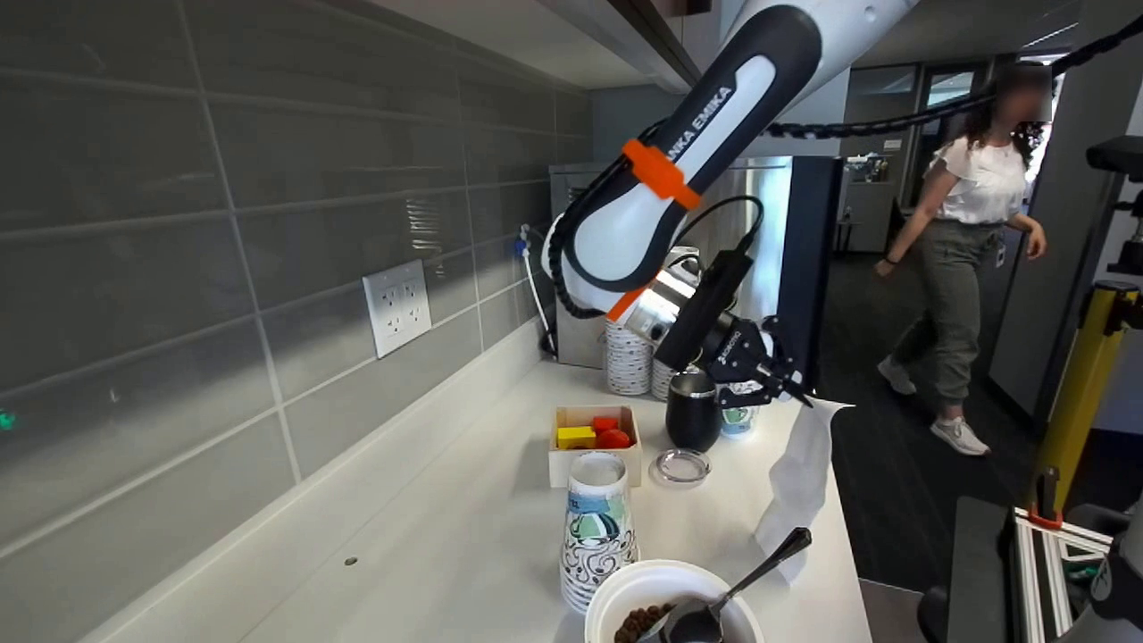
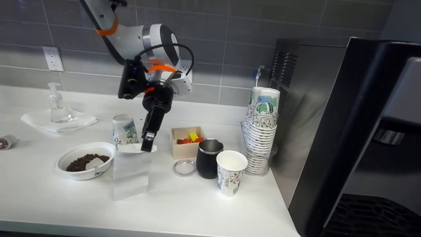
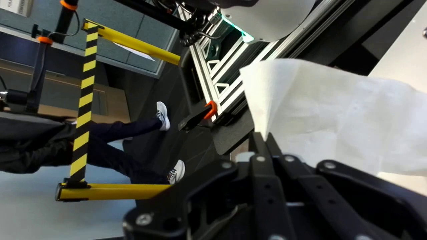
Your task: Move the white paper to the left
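the claw (image 3: 265, 137) is clamped on the paper (image 3: 340, 116): in the wrist view its tips meet just below right of mid-frame, and a crease in the paper runs down into them. in both exterior views the paper hangs from this pinch over the surface (image 2: 190, 207). in an exterior view it hangs left of centre, just right of the bowl (image 2: 82, 148); at the lower right of an exterior view its bottom end is partly behind the handle of the spoon (image 1: 757, 572). whether that end touches the surface i cannot tell.

it should weigh next to nothing and be soft and limp, so everything below the pinch will likely trail, sway and fold rather than push. the dull, wrinkled face suggests it is not slippery, but a sharp tug on a snagged end could tear it. the upper edge, where the tips bite, seems the right place to hold; only a little is caught, so gentle moves suit it best. if left means toward the soap bottle (image 2: 59, 112), at the left of an exterior view, the bowl may stand in the way, so the loose end wants lifting over it.
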You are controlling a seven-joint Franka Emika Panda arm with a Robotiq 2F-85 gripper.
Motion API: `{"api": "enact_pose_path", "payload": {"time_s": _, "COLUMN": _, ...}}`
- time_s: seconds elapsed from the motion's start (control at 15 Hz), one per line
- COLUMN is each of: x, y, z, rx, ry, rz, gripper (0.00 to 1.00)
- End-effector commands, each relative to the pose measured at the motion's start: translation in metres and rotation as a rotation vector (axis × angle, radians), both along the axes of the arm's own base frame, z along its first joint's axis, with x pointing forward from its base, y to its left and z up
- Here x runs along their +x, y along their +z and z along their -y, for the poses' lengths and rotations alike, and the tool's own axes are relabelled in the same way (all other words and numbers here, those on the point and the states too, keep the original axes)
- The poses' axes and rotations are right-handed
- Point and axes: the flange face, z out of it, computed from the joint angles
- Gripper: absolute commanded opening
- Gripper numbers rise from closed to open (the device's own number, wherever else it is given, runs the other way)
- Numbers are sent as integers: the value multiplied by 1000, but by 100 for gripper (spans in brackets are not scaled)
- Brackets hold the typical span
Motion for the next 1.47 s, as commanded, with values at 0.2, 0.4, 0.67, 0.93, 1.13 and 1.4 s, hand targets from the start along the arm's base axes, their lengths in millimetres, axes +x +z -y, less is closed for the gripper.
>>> {"api": "enact_pose_path", "payload": {"time_s": 0.2, "x": -67, "y": 50, "z": 24, "rx": 97, "ry": -11, "rz": 250, "gripper": 0}}
{"api": "enact_pose_path", "payload": {"time_s": 0.4, "x": -79, "y": 67, "z": 29, "rx": 77, "ry": -22, "rz": 277, "gripper": 0}}
{"api": "enact_pose_path", "payload": {"time_s": 0.67, "x": -80, "y": 91, "z": 31, "rx": 57, "ry": -23, "rz": 310, "gripper": 0}}
{"api": "enact_pose_path", "payload": {"time_s": 0.93, "x": -59, "y": 92, "z": 20, "rx": 46, "ry": 13, "rz": 271, "gripper": 0}}
{"api": "enact_pose_path", "payload": {"time_s": 1.13, "x": -41, "y": 78, "z": 10, "rx": 61, "ry": 50, "rz": 224, "gripper": 0}}
{"api": "enact_pose_path", "payload": {"time_s": 1.4, "x": -23, "y": 70, "z": 8, "rx": 87, "ry": 86, "rz": 224, "gripper": 0}}
